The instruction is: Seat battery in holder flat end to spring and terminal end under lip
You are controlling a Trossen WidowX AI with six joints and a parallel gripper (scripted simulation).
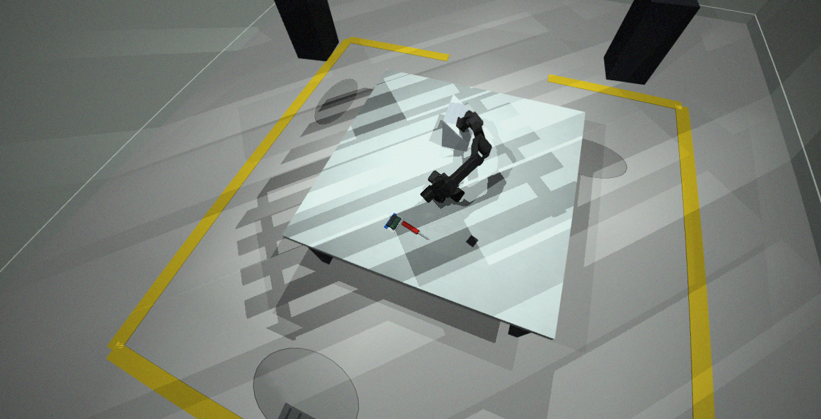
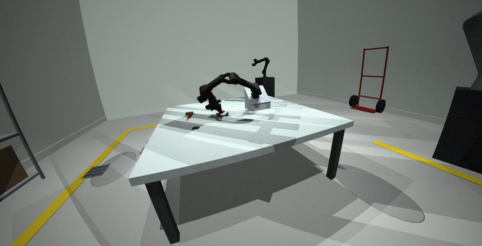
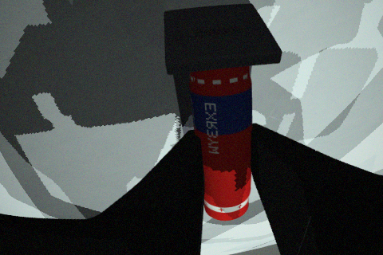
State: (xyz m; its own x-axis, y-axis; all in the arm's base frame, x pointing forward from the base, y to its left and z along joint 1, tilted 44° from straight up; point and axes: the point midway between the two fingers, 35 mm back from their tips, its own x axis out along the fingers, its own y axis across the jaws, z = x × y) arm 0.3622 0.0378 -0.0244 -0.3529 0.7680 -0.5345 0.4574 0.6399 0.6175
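My gripper (image 3: 223,137) (image 2: 219,112) is shut on the battery (image 3: 223,151), a red cylinder with a blue band, near the middle of its length. The holder (image 3: 219,33) (image 2: 227,113) is black; its end wall stands at the top of the wrist view and covers the battery's flat end. A dark side wall shows to the left of the battery. The spring is hidden. The end with the white band and plus marks points toward the bottom of the wrist view, with pale surface showing beyond it. The lip cannot be made out, and the arm hides the holder in the top view.
A red-handled screwdriver (image 1: 410,226) (image 2: 189,115) lies beside a green and blue item (image 1: 394,221). A small black square (image 1: 471,240) (image 2: 196,127) lies on the table (image 1: 516,296) (image 2: 188,153). A pale angular box (image 1: 454,138) (image 2: 259,106) stands near the arm's base.
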